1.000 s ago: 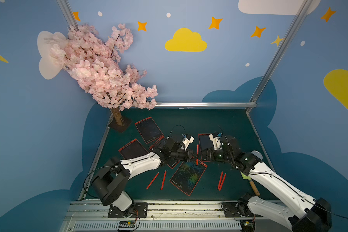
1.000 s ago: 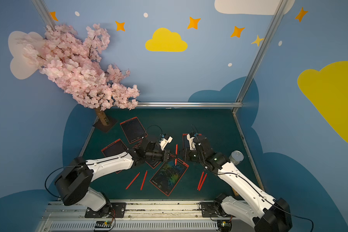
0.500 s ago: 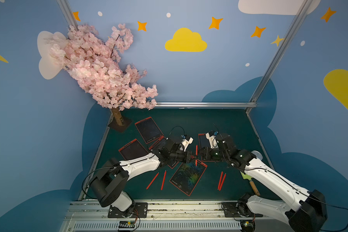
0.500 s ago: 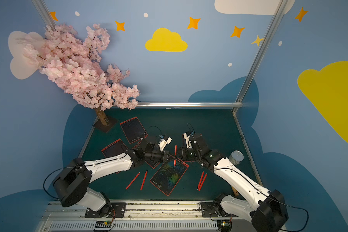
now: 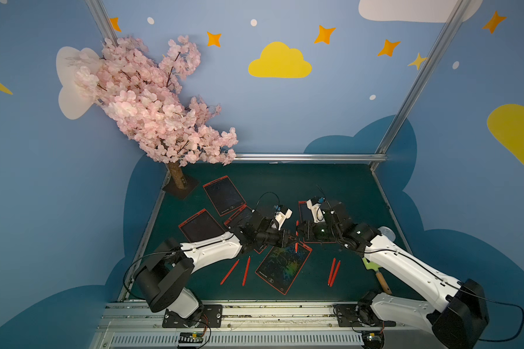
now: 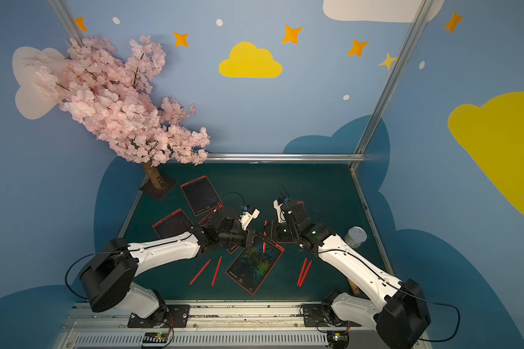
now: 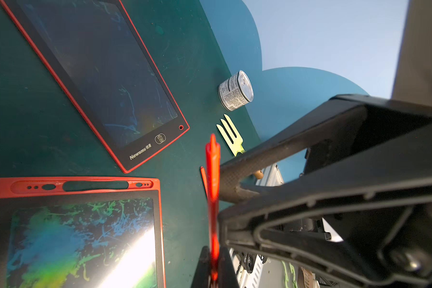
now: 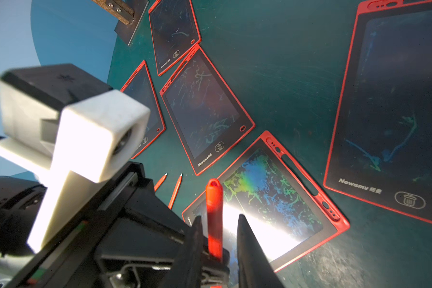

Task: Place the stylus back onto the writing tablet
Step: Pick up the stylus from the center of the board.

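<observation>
The stylus (image 8: 213, 212) is held off the table at the slotted end of the colourful writing tablet (image 5: 283, 266), clamped tight in the left gripper (image 7: 213, 261). It is flanked by the right gripper (image 8: 220, 224), whose fingers are parted, with a gap left on one side. A sealed can (image 6: 355, 237) is seen well apart from the tablet, its contents hidden.

The left arm (image 5: 212, 250) and right arm (image 5: 406, 269) are white with black joints. Thin black cables (image 5: 142, 258) loop out.
</observation>
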You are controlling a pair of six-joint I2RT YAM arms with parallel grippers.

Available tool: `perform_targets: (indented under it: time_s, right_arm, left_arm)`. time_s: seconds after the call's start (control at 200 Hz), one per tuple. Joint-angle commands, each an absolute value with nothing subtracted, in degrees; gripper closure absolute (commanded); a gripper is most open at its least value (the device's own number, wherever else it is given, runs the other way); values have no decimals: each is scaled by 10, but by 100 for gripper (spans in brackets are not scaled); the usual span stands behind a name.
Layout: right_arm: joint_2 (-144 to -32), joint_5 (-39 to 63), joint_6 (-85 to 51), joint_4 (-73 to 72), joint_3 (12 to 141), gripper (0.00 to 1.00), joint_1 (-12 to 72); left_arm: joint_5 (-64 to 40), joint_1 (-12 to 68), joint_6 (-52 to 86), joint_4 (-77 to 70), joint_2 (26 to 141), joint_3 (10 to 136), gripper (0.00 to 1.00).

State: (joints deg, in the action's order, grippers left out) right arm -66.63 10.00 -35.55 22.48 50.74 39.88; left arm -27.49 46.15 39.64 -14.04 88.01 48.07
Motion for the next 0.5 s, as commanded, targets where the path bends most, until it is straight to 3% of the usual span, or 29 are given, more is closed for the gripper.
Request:
perform_targets:
  time_s: [0.0,0.33,0.496]
  right_arm:
    - [-674,91,-355,221,528,77,405]
    - [-680,69,-356,236,534,85,414]
    - [-686,64,-356,238,536,83,417]
  left_arm:
    - [-268,465,387,-147,866,480,98]
    - [-258,472,383,-143,870,487,98]
    - [-258,474,383,-144,872,490,98]
